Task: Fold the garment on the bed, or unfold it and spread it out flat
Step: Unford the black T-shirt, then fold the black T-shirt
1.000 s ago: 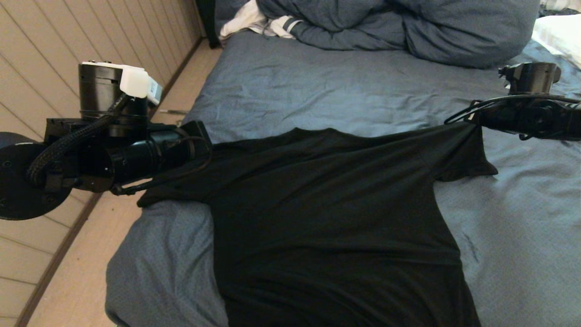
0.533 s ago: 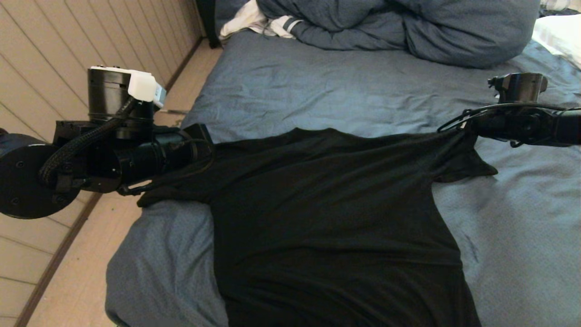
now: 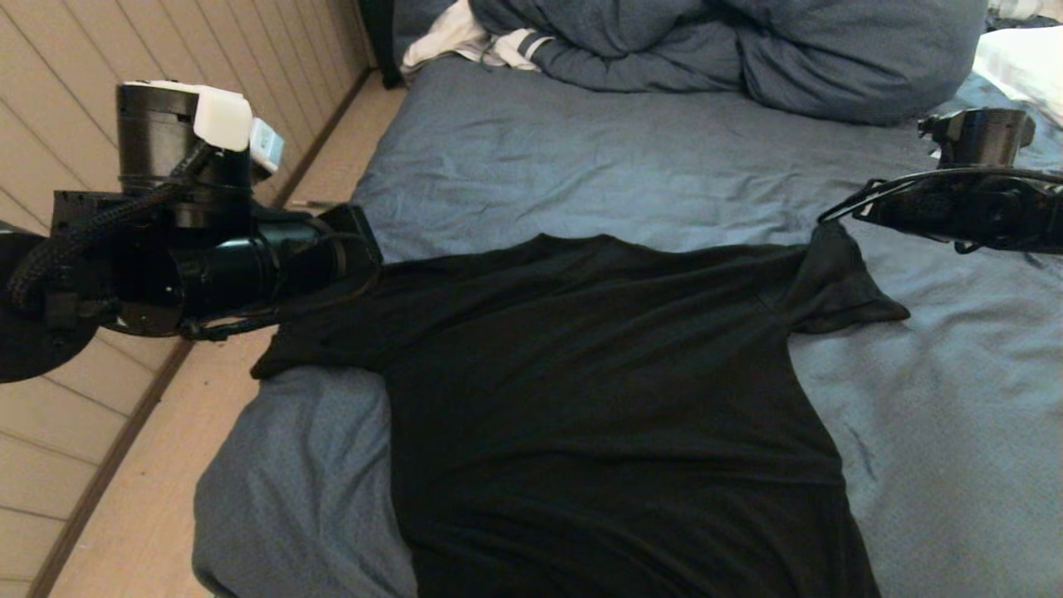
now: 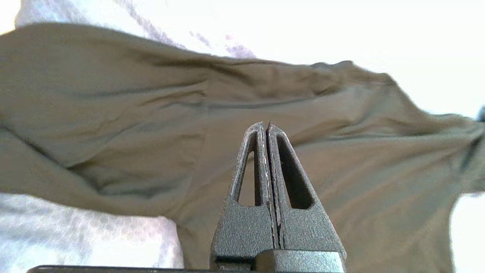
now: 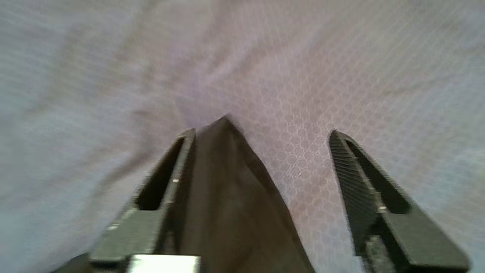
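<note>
1. The garment point(image 3: 598, 399) lies back-up on the bed point(image 3: 581, 158), its hem at the near edge and its body smooth and mostly flat; spreading looks largely done.
2. What seems left is the sleeves: the one toward the bed's left edge drapes at that edge, and the one on the right side peaks up in a small tent rather than lying flat.
3. The left gripper point(image 4: 268, 127) sits over the left shoulder, fingers pressed together; I cannot tell whether any cloth is caught between them.
4. The right gripper point(image 5: 261, 132) hovers at the right sleeve, spread wide, a point of black cloth resting against one finger, probably just released.
5. Farthest, a blue-grey duvet point(image 3: 747, 50) is heaped at the head.
</note>
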Robot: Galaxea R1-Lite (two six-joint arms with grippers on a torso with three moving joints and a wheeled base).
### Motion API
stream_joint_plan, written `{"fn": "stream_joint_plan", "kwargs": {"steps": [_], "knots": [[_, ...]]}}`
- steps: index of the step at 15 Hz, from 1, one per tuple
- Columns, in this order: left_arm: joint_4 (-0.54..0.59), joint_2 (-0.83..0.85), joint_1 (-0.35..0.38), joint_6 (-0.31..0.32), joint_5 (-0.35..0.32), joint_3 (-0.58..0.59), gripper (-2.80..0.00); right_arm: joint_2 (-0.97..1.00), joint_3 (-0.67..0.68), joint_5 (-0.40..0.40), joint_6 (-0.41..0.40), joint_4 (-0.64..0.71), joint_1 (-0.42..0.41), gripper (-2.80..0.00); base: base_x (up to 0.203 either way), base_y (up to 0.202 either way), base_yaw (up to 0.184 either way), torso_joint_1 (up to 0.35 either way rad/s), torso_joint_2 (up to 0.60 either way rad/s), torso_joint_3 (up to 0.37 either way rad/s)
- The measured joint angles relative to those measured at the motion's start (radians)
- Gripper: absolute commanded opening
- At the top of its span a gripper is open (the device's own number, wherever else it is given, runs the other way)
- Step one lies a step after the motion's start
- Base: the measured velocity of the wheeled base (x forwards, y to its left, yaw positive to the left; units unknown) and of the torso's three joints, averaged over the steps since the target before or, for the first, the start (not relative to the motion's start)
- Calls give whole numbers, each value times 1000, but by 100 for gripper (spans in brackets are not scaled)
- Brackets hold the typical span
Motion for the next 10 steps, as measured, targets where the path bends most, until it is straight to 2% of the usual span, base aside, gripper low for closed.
{"fn": "stream_joint_plan", "kwargs": {"steps": [4, 5, 10], "knots": [[126, -77, -53, -5, 4, -62, -280, -133, 91, 40, 3, 60, 3, 0, 0, 0, 0, 0, 0, 0], [144, -109, -56, -3, 11, -56, -280, -177, 121, 57, 3, 92, 5, -280, 0, 0, 0, 0, 0, 0], [263, -353, -59, 25, 34, 54, -280, -446, 356, 174, 2, 235, 14, -280, 0, 0, 0, 0, 0, 0]]}}
